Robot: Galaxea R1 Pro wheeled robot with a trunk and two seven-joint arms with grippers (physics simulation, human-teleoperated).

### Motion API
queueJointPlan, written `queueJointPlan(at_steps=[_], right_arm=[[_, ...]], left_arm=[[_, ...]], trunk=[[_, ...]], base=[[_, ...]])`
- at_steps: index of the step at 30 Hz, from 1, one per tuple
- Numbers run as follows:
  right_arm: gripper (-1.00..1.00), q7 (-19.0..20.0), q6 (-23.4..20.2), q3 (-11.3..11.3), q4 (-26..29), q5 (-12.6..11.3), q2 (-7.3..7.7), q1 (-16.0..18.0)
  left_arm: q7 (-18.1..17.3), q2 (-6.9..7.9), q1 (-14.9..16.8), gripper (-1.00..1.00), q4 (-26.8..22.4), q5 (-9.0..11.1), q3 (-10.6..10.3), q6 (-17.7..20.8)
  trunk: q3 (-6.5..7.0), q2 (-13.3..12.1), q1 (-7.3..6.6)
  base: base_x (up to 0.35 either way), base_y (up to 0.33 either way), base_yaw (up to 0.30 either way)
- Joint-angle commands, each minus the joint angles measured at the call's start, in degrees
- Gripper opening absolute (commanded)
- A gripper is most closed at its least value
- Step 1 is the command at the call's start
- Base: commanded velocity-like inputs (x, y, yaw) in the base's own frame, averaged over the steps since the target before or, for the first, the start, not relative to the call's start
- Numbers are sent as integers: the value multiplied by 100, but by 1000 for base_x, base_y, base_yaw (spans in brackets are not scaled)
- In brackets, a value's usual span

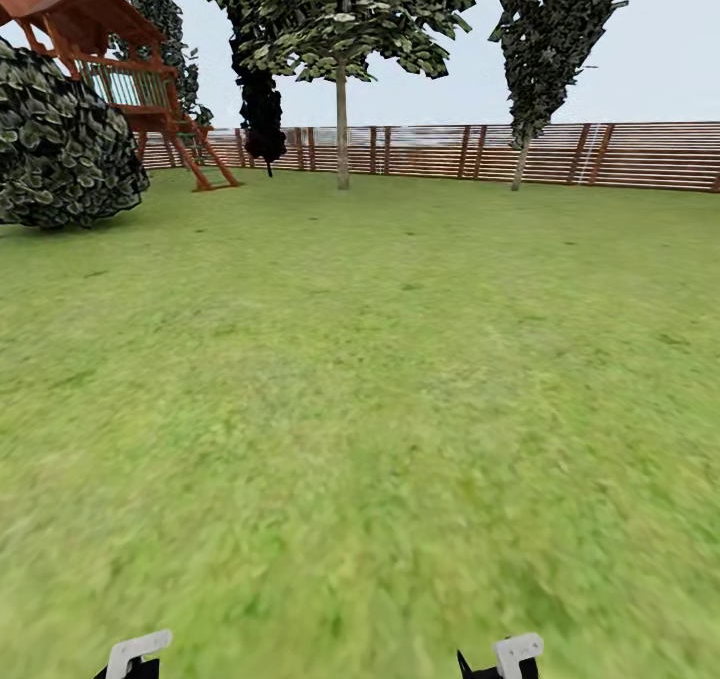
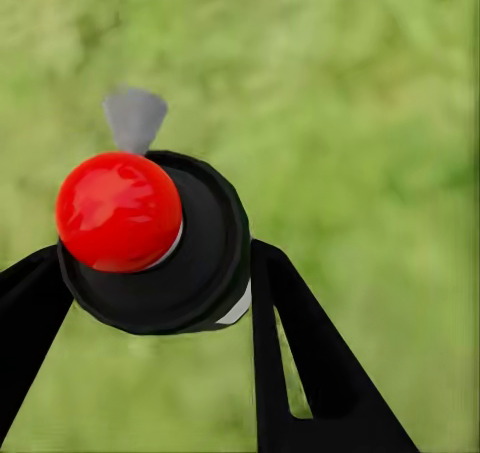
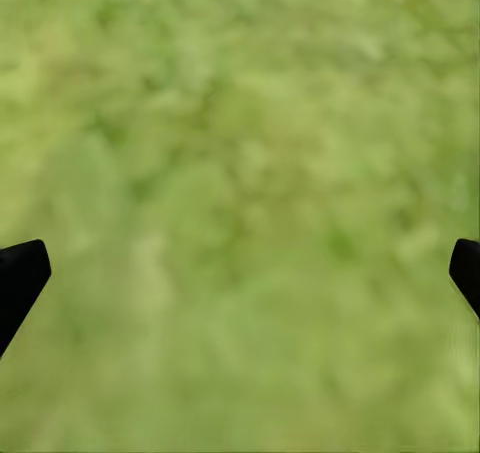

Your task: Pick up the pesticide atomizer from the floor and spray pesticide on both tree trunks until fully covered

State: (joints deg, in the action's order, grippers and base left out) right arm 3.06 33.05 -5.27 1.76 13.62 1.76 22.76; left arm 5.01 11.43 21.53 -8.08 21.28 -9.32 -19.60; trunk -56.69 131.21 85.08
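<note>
Two trees (image 1: 341, 109) stand at the far fence (image 1: 640, 154), upper centre and upper right of the head view, well apart from the robot across open floor (image 1: 380, 379). The pesticide atomizer (image 2: 160, 238) is already in hand: the left wrist view shows its black body and red cap seated between the fingers of the left pincer (image 2: 155, 303), which is clamped on it. The right pincer (image 3: 240, 273) is spread wide and carries nothing (grass below it). Judged step: transit toward the first trunk (image 1: 342, 129), pickup complete. No pesticide specks are discernible on either trunk at this range. The next move calls for closing the distance, then aiming the grey nozzle (image 2: 133, 118) at the bark.
</note>
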Motion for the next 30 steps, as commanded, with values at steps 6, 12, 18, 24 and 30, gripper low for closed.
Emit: queueJointPlan(at_steps=[6,12,18,24,30], right_arm=[[100,1,0,0,0,-3,0,0],[100,1,0,0,0,-3,0,0],[100,1,2,0,0,-8,0,0],[100,1,3,-1,0,-8,7,0],[100,0,5,0,0,-2,7,0]], left_arm=[[0,-9,0,-100,0,-1,1,0],[0,-9,0,-100,0,-1,1,0],[0,-9,-1,-100,0,-1,1,0],[0,-9,-1,-100,0,-1,1,0],[0,-9,-2,-100,0,-1,1,0]], trunk=[[0,0,0],[0,0,0],[0,0,0],[0,0,0],[0,0,0]], base=[[339,0,0],[339,0,0],[339,0,0],[339,0,0],[339,0,0]])
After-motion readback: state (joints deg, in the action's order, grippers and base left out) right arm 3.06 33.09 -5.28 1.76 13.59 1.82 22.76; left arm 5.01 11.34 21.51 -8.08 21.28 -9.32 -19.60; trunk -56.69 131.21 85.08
